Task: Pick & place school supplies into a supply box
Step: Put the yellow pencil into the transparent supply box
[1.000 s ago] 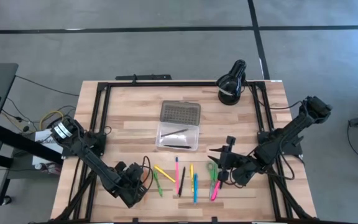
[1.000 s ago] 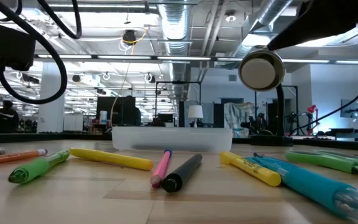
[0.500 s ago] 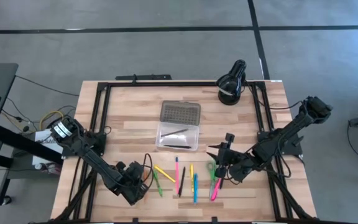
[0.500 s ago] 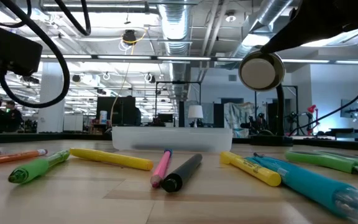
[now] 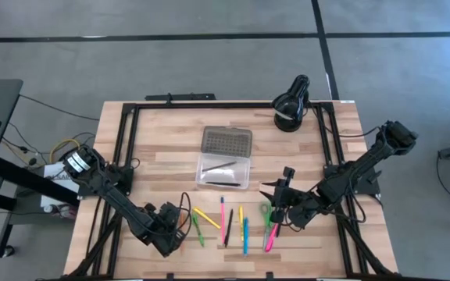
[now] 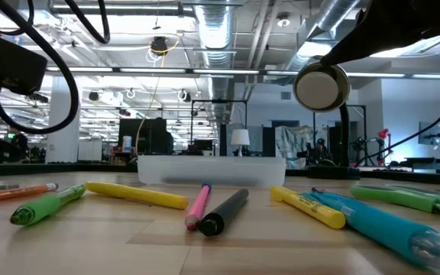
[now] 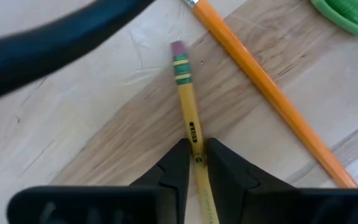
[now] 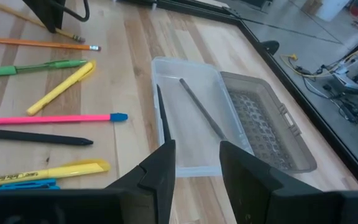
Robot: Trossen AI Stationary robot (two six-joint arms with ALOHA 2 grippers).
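Observation:
The school supplies lie on the wood table near its front edge: a yellow highlighter (image 5: 206, 217), a pink pen (image 5: 223, 220), a blue marker (image 5: 245, 234) and green scissors (image 5: 266, 215). The clear supply box (image 5: 237, 173) sits behind them with its dotted lid (image 5: 226, 140) folded open. Two dark thin pens lie inside the box (image 8: 191, 134). My left gripper (image 5: 175, 231) is at the left end of the row, shut on a yellow pencil (image 7: 187, 102). My right gripper (image 8: 194, 155) is open and empty. It hovers at the row's right end (image 5: 281, 195) and faces the box. My left gripper pinches the yellow pencil's shaft (image 7: 195, 142) between its two fingers, some way back from the pink eraser end (image 7: 178, 53). The pencil runs forward out of the fingers. Whether it is clear of the table I cannot tell.
An orange pencil (image 7: 266, 87) and a green pen (image 7: 347, 15) lie close beside the held pencil. A black round lamp (image 5: 291, 105) stands at the far right. A black metal frame (image 5: 209, 104) runs along the table's edges.
My right gripper has hardly moved and stays open. The supplies and the box have not moved.

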